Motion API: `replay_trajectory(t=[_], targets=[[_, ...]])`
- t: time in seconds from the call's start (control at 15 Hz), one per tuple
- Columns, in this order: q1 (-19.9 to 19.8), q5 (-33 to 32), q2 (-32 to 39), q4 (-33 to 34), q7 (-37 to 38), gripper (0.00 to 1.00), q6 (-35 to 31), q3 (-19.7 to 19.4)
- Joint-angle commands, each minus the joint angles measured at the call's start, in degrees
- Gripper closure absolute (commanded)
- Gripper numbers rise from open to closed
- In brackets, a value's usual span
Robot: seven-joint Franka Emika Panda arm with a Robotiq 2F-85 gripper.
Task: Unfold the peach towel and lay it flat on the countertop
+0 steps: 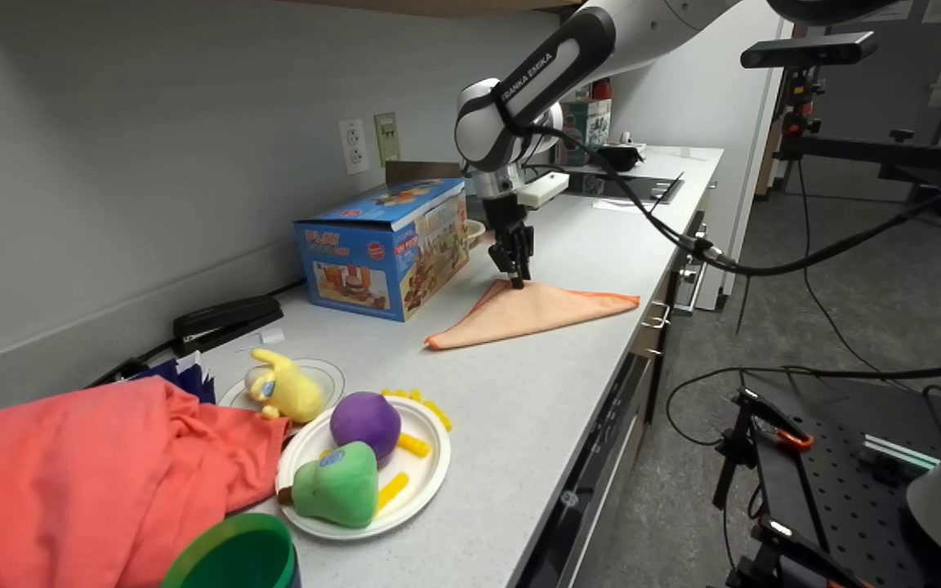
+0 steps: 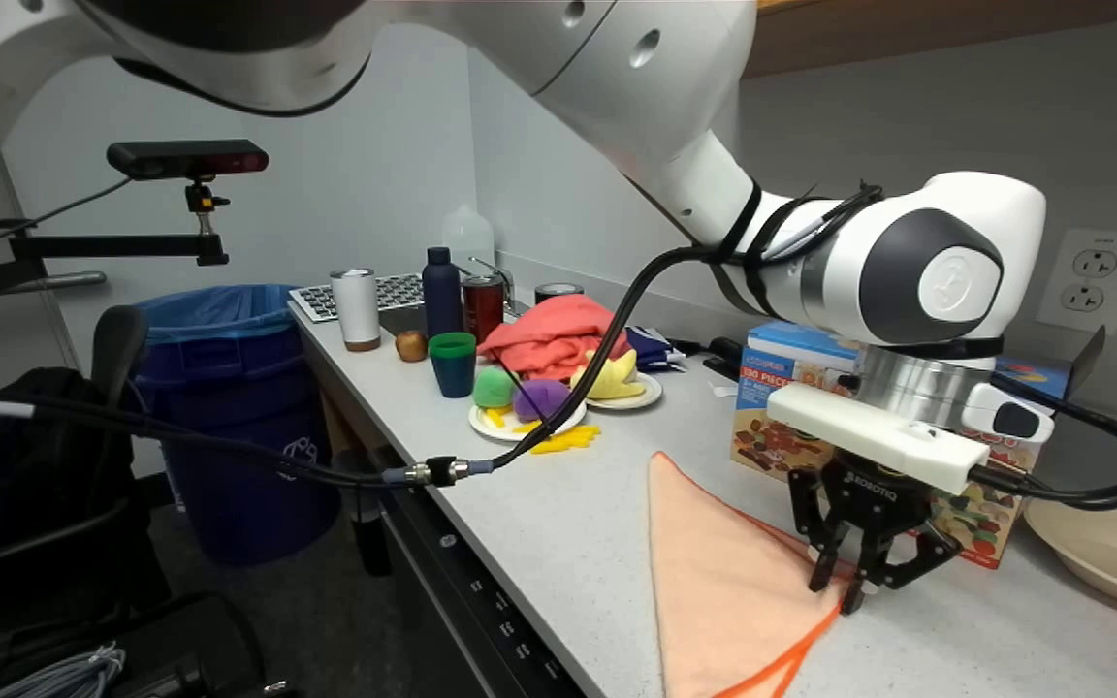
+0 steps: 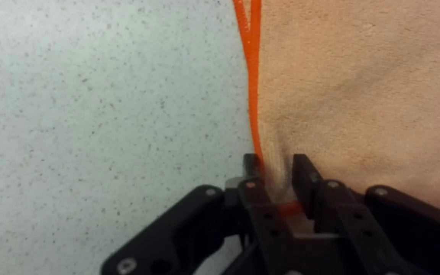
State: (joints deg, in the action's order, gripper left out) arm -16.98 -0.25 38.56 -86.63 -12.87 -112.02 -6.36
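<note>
Exterior views both show the counter running long beneath the claw. On it, right at the claw's tips, lies the towel, folded to a triangle: the claw stands at its square corner, and the rest spreads out from there to one side. Its long axis is the fold, opposite the claw and running roughly across the counter, one end towards the box, the other just short of the front edge. As I judge it, the coming move turns on this: the upper corner must go from the claw over that fold and come down beyond it.

The box stands near the claw, so a swing that way would be cramped. Past the fold is bare counter, probably enough for the second half, though the front end leaves little margin. Farther from the claw along that line come the plate and, on its near side, yellow pieces that a long carry might brush.

Wrist view, closer: the fingers stand somewhat apart, a ridge of towel between them; no firm pinch shows. Two orange hems part beyond the claw, suggesting two layers; whether only the upper lies between the fingers, I cannot tell.
</note>
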Motion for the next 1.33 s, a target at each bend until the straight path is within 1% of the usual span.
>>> replay_trajectory(t=[0.0, 0.2, 0.4, 0.47, 0.6, 0.93, 1.0, 1.13, 1.27], targets=[[-1.4, 2.3, 1.4, 2.6, -2.2, 0.99, 1.2, 1.0], [-1.4, 2.4, 0.8, 1.9, -2.1, 1.0, 0.9, 0.8], [-0.4, 1.0, -1.3, -0.4, -1.7, 0.99, -1.3, 0.4], [-0.2, 0.6, -1.9, -0.9, -1.9, 0.89, -1.9, 0.3], [0.2, 0.2, -2.4, -1.4, -1.9, 0.64, -2.9, 0.3], [0.1, 0.5, -1.9, -0.7, -2.8, 0.26, -1.5, 0.6], [-0.1, 0.8, -1.7, -0.5, -3.2, 0.17, -1.0, 0.7], [-0.3, 0.9, -1.4, -0.3, -3.5, 0.02, -0.8, 0.6], [-0.4, 0.8, -1.1, -0.2, -3.2, 0.0, -0.8, 0.4]])
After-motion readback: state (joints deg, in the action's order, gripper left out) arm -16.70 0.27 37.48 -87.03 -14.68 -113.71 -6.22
